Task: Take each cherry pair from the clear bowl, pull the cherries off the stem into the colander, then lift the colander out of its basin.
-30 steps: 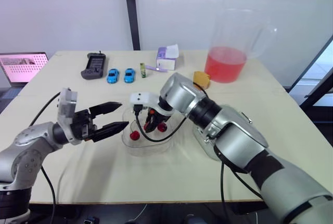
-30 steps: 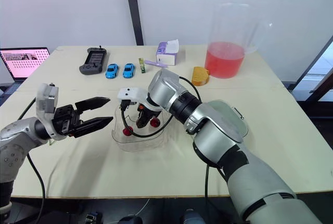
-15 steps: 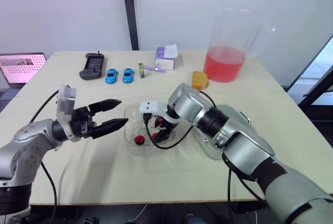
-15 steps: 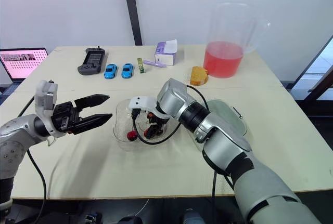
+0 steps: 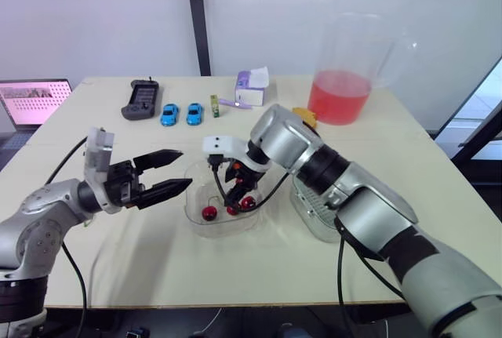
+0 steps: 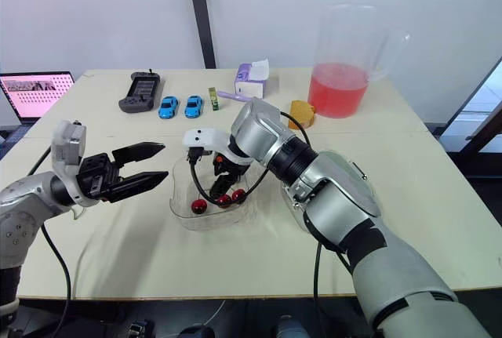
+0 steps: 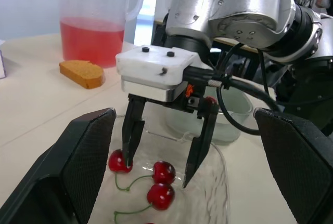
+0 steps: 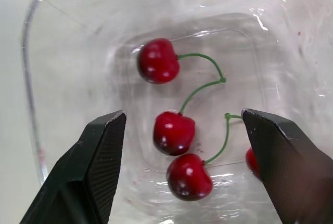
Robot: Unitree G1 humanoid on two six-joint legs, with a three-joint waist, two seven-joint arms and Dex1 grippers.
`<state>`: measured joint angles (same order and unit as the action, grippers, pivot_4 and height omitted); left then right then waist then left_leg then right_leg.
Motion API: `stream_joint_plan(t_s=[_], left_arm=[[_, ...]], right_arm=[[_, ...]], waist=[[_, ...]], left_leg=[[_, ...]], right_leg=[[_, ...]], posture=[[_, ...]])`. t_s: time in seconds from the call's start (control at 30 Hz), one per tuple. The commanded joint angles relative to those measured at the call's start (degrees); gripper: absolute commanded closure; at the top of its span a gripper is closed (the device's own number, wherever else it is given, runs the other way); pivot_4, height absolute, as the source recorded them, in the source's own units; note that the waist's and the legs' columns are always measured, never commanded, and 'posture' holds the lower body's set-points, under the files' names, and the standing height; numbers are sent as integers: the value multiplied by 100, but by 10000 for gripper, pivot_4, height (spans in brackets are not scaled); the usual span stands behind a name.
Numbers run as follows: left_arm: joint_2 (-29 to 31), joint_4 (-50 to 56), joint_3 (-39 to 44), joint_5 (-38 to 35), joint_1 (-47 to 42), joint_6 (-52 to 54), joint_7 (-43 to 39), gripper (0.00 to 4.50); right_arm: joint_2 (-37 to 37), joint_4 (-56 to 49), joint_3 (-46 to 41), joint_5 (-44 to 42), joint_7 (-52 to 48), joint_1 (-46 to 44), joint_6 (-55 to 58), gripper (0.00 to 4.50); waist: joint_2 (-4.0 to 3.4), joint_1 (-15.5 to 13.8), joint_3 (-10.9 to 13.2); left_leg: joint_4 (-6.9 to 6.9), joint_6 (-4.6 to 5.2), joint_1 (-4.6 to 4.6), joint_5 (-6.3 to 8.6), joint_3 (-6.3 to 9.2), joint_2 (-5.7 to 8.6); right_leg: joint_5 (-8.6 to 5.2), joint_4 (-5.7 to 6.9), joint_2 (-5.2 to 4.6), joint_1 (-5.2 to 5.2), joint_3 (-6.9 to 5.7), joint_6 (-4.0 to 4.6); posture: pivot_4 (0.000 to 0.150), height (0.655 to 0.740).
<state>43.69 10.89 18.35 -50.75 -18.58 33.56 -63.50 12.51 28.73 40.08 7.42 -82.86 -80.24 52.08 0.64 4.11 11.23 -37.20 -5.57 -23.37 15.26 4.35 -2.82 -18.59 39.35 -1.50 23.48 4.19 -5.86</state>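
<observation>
The clear bowl (image 5: 196,214) sits mid-table with several red cherries on green stems in it (image 5: 234,209). One pair (image 8: 174,132) is joined by a curved stem, and a second pair (image 8: 189,176) lies beside it. My right gripper (image 5: 238,189) hangs open just above these cherries, inside the bowl, holding nothing. Just left of the bowl, my left gripper (image 5: 187,169) is open and empty, pointing at it. The colander in its basin (image 5: 312,211) stands right of the bowl, mostly hidden by my right arm.
A pitcher of red liquid (image 5: 339,95) and an orange sponge (image 5: 304,118) stand behind the basin. A tissue box (image 5: 251,89), two blue toy cars (image 5: 170,114), a black controller (image 5: 141,99) and a laptop (image 5: 31,103) line the far and left side.
The right gripper dipped lower into the bowl half a second ago and now sits a little higher, opened wider. The left gripper has hardly moved.
</observation>
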Motion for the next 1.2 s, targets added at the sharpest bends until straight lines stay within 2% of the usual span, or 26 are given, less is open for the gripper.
stream_joint_plan(t_s=[0.03,0.37,1.13,1.2], left_arm=[[73,79,176,-112,-50,9,-6,0],[57,146,252,-129,17,68,29,0],[47,276,289,-166,140,86,110,0],[43,285,285,-175,145,75,115,0]], right_arm=[[43,-501,84,-92,-33,128,235,7419],[97,-609,315,-109,139,341,289,7419],[-45,266,435,174,436,483,-480,7419],[-45,219,425,185,412,489,-512,12786]], waist=[[0,0,0],[0,0,0],[0,-1,0],[0,-2,0]], left_leg=[[0,0,0,0,0,0],[-1,0,0,0,0,0],[-1,0,0,0,0,0],[-1,0,0,0,0,0]], right_leg=[[0,0,0,0,0,0],[0,0,0,0,0,0],[0,0,0,0,0,0],[0,0,-1,0,0,0]], posture=[[1500,7400],[1500,7400],[1500,7400],[1500,7400]])
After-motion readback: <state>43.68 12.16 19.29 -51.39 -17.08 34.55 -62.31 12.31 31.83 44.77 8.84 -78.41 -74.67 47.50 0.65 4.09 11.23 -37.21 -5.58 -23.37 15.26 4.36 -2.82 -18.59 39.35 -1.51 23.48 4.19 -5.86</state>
